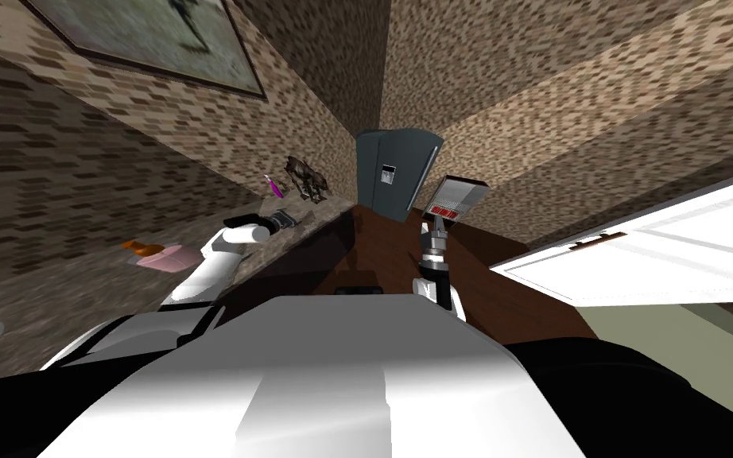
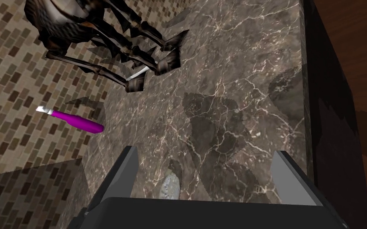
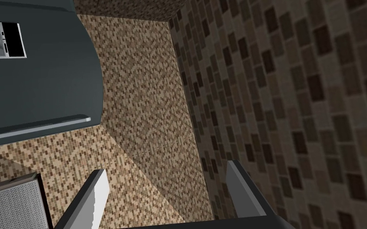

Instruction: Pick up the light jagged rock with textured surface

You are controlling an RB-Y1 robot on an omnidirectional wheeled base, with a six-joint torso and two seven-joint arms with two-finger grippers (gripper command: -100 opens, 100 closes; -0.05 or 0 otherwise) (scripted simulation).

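Two spread, empty grippers: right gripper [image 3: 165,167] idle, left gripper [image 2: 203,153] over the counter [image 2: 238,59] with the small pale rock [image 2: 170,186] between its fingers [image 2: 125,175], midway from wall edge to front edge; probably light, hard, rough, so pinch its narrow sides.

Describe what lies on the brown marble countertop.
Between the open jaws of the left gripper, a small light grey rock shows; the gripper's dark body covers its near part. Beyond are a purple-handled tool and a dark spindly figure.
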